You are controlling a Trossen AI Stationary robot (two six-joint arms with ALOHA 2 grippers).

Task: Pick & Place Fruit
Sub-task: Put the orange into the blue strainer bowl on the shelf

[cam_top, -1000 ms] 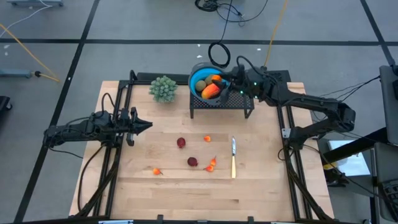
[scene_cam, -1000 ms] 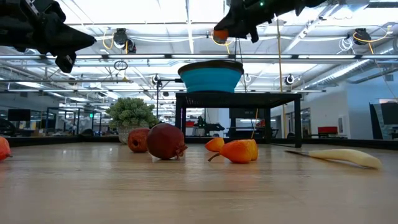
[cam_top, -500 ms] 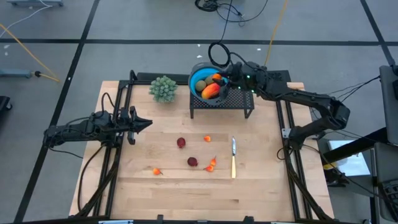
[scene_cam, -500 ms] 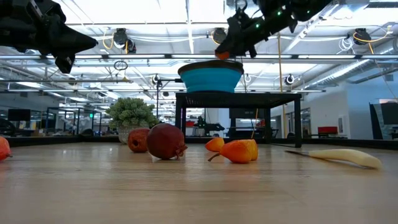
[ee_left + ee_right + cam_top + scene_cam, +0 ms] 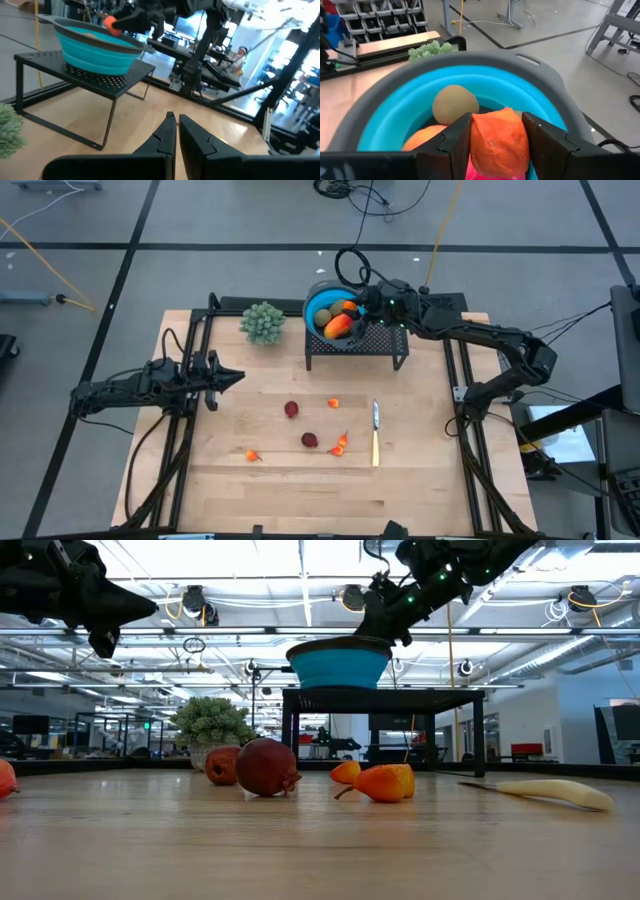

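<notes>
My right gripper (image 5: 497, 132) is over the blue bowl (image 5: 470, 70), shut on a small orange fruit (image 5: 497, 142). The bowl (image 5: 318, 302) stands on a black mesh stand (image 5: 385, 342) at the table's far side. It holds a brownish-green oval (image 5: 454, 102) and an orange-red mango-like fruit (image 5: 338, 326). Two dark red round fruits (image 5: 291, 409) (image 5: 310, 440) and tiny orange ones (image 5: 333, 403) (image 5: 340, 446) (image 5: 252, 455) lie on the table. My left gripper (image 5: 235, 379) waits, shut, above the table's left side. My right gripper pinches the small orange fruit (image 5: 495, 150) between its two fingers (image 5: 457, 140), one on each side of it. The fingers come slanting down from the table's right side. The fruit is lifted, just inside the bowl's rim (image 5: 345, 640), above the fruits lying in the bowl.
A pale green bushy plant (image 5: 262, 322) stands left of the stand. A thin knife (image 5: 375, 430) lies on the table right of the fruits. Black frame rails (image 5: 190, 350) run along both sides. The near half of the wooden table (image 5: 320, 490) has free room.
My right gripper has moved down over the bowl. It has carried the small orange fruit from above the bowl to the level of the rim. The fruit has stayed in the shut fingers.
</notes>
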